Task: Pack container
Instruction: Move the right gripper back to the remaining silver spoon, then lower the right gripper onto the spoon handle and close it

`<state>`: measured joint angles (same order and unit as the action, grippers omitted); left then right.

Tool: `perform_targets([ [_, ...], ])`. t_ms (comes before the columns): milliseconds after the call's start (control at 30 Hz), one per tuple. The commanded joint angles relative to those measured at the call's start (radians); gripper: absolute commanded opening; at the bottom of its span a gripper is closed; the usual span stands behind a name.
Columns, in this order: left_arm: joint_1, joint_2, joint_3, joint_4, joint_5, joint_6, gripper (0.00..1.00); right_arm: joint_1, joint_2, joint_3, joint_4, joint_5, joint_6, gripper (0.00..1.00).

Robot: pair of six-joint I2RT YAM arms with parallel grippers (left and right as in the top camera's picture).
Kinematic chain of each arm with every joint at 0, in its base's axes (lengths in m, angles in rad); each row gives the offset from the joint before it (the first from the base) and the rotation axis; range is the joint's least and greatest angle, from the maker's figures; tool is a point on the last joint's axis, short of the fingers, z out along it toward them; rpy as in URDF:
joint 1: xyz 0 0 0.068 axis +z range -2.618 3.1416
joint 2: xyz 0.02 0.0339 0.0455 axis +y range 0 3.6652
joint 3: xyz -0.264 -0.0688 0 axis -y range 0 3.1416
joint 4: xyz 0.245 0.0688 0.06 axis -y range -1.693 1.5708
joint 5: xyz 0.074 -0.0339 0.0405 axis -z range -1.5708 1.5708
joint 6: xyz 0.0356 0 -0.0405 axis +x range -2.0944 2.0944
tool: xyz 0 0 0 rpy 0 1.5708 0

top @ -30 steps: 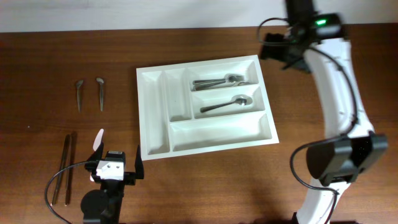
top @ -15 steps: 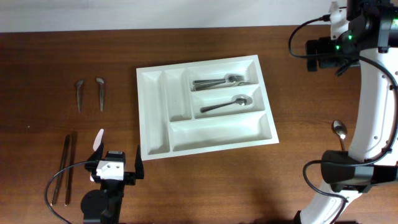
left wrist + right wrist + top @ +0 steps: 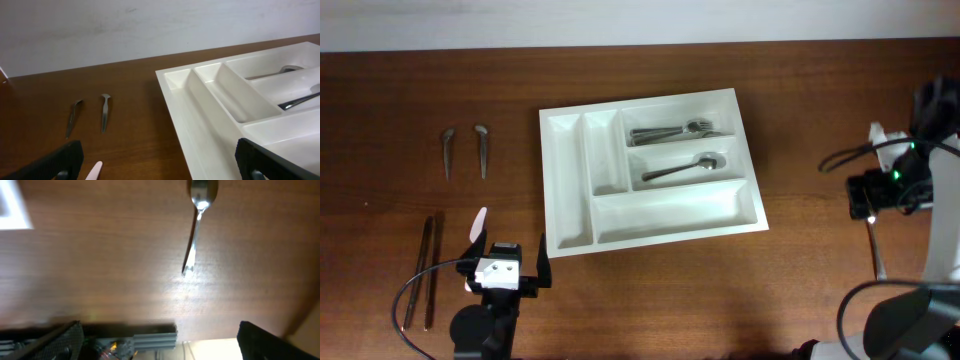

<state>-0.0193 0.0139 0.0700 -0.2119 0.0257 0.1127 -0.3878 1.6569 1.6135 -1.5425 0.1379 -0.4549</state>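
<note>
The container [image 3: 567,180] is a large white cutlery tray in the middle of the table. Forks [image 3: 680,130] lie in its top long compartment and a spoon [image 3: 685,168] in the middle one. The bottom long compartment and the two narrow ones hold nothing. A loose spoon [image 3: 876,250] lies on the table far right; the right wrist view shows it [image 3: 197,220] ahead of the jaws. My right gripper [image 3: 872,205] is open and empty above its bowl end. My left gripper [image 3: 507,275] is open and empty at the front left, beside the tray [image 3: 200,115].
Two small metal utensils [image 3: 447,150] [image 3: 481,148] lie at the far left, also in the left wrist view [image 3: 74,117] [image 3: 104,111]. Two long dark sticks [image 3: 425,270] lie front left. A pale pink piece [image 3: 477,225] lies just before the left gripper.
The right arm has swung from behind the tray's far right corner to the right side of the table, over the loose spoon. The left arm has not moved.
</note>
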Motion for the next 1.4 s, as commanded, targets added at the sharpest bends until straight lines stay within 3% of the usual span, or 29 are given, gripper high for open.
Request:
perform_targets([
  [0,0.005,-0.008,-0.007,0.004,0.004,0.016,0.99,-0.072,0.002,-0.101,0.087,-0.003,-0.140,0.99],
  [200,0.005,-0.008,-0.007,0.004,0.004,0.016,0.99,-0.160,0.051,-0.226,0.326,-0.003,-0.143,0.99],
  [367,0.005,-0.008,-0.007,0.003,0.004,0.016,0.99,-0.177,0.111,-0.254,0.408,-0.003,-0.143,0.99],
  [1033,0.005,-0.008,-0.007,0.004,0.004,0.016,0.99,-0.177,0.343,-0.265,0.493,-0.052,-0.140,0.99],
  [1367,0.005,-0.008,-0.007,0.003,0.004,0.016,0.99,-0.180,0.362,-0.291,0.524,-0.059,-0.139,0.96],
])
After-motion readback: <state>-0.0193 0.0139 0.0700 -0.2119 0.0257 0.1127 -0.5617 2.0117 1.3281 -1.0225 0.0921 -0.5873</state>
